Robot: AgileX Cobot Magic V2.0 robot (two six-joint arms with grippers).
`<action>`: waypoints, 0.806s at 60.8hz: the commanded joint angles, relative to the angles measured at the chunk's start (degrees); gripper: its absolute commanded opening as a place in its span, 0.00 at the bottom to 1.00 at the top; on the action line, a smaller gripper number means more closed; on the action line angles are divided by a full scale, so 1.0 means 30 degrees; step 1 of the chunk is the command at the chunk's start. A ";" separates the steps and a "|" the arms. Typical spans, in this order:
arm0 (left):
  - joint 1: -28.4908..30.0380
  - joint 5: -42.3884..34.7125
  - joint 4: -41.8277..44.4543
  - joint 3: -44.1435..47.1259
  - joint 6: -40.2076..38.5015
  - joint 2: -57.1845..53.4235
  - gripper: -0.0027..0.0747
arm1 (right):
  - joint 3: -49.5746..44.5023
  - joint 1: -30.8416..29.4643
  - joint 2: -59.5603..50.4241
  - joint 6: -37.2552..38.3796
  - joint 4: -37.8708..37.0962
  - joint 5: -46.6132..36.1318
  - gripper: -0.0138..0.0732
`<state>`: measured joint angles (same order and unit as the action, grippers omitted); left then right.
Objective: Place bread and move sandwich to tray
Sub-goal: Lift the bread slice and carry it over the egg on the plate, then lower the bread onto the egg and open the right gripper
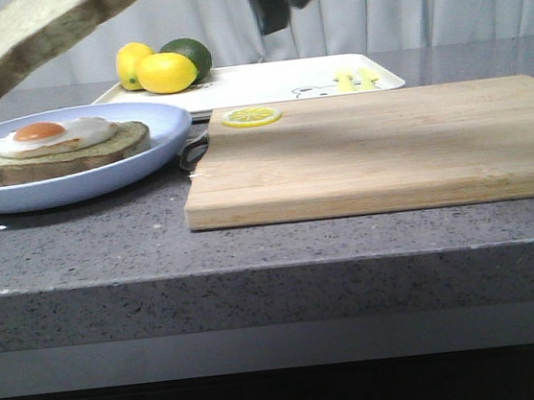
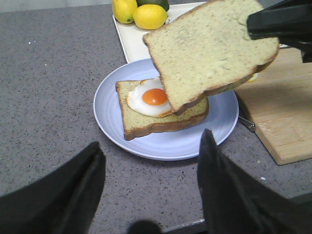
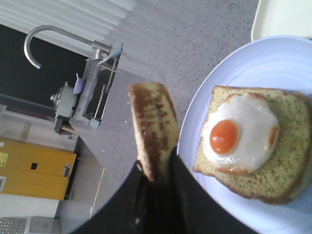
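Note:
My right gripper [image 3: 157, 165] is shut on the bread [image 1: 45, 32], a thick slice with a brown crust [image 3: 151, 126], and holds it tilted in the air above the sandwich. It also shows in the left wrist view [image 2: 209, 48]. The sandwich [image 1: 54, 147] is a slice with a fried egg [image 2: 153, 97] on a round pale blue plate [image 1: 16, 195]. The white tray [image 1: 282, 80] lies behind the plate and board. My left gripper [image 2: 151, 161] is open and empty over the counter, just short of the plate [image 2: 146, 146].
A wooden cutting board [image 1: 387, 148] with a lemon slice [image 1: 251, 117] lies right of the plate. Two lemons [image 1: 164, 72] and a lime [image 1: 188, 54] sit on the tray's left end. A faucet [image 3: 53, 41] stands beyond the counter's edge.

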<state>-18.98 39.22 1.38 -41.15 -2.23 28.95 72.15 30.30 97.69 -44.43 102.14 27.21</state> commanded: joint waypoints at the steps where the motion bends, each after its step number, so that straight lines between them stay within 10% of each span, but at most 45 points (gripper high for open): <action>1: -0.0129 -0.1322 0.0055 -0.0565 -0.0002 0.0250 0.56 | 0.1553 0.0691 0.0002 0.0913 0.1623 -0.1078 0.26; 49: -0.0129 -0.1322 0.0055 -0.0565 -0.0002 0.0250 0.56 | 0.4614 0.1887 0.3509 0.3614 -0.0689 -0.2720 0.27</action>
<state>-18.98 39.22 1.42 -41.15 -2.23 28.95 83.73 35.97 111.94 -32.79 100.76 17.45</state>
